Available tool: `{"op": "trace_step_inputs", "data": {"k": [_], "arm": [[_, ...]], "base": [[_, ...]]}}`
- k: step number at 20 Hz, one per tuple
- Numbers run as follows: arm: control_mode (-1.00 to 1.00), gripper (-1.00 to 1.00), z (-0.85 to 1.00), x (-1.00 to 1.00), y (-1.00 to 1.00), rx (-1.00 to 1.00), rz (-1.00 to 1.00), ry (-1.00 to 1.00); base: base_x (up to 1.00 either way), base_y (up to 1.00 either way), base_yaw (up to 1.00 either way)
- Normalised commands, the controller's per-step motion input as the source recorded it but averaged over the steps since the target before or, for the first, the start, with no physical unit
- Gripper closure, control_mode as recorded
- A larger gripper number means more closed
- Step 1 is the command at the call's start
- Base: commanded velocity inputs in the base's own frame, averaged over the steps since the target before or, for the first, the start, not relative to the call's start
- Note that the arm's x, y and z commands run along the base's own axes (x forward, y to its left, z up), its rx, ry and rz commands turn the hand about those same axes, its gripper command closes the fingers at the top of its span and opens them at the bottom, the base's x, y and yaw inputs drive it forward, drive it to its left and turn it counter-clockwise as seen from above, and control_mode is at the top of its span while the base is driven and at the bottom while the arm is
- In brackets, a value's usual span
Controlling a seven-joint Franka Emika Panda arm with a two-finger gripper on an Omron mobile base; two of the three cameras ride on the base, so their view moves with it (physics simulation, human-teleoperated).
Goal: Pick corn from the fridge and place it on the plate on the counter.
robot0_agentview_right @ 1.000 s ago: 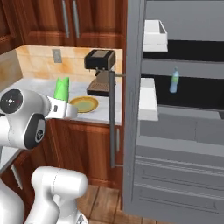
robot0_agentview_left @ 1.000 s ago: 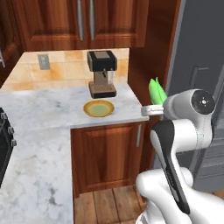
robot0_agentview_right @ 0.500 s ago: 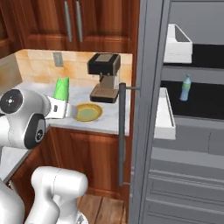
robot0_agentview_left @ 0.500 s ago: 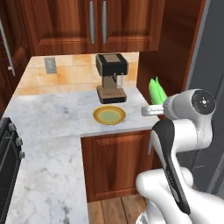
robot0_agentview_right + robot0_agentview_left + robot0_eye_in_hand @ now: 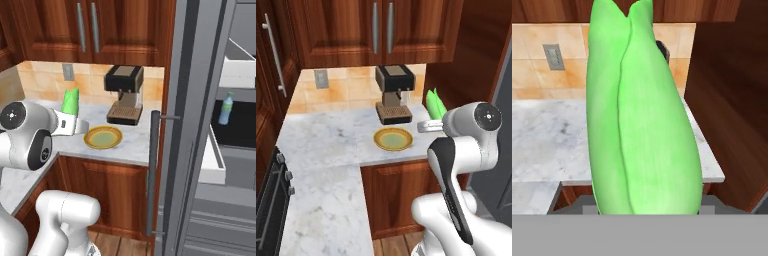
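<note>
My gripper is clenched on the corn and holds it upright above the bench edge, so the husk clears the coffee machine. The plate lies at nine o'clock from it, near.

Plate on counter, before coffee machine

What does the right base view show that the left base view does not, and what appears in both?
Right base view alone: the open fridge, its long bar handle, a white door bin and a blue-green bottle on a shelf. Left base view alone: a black oven front with knobs. Both: the corn upright in the gripper, the plate on the counter and the coffee machine.
</note>
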Motion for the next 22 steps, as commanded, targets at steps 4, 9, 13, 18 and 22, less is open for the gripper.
{"op": "trace_step_inputs", "data": {"k": [4,9,13,18,22], "arm": [[1.0,1.0,0.0,0.0,0.0,0.0,0.0,0.0],[1.0,1.0,0.0,0.0,0.0,0.0,0.0,0.0],[1.0,1.0,0.0,0.0,0.0,0.0,0.0,0.0],[1.0,1.0,0.0,0.0,0.0,0.0,0.0,0.0],[1.0,1.0,0.0,0.0,0.0,0.0,0.0,0.0]], "base": [[0.32,0.2,0.0],[0.33,0.09,0.0],[0.52,0.11,0.0],[0.51,0.1,0.0],[0.48,0.09,0.0]]}}
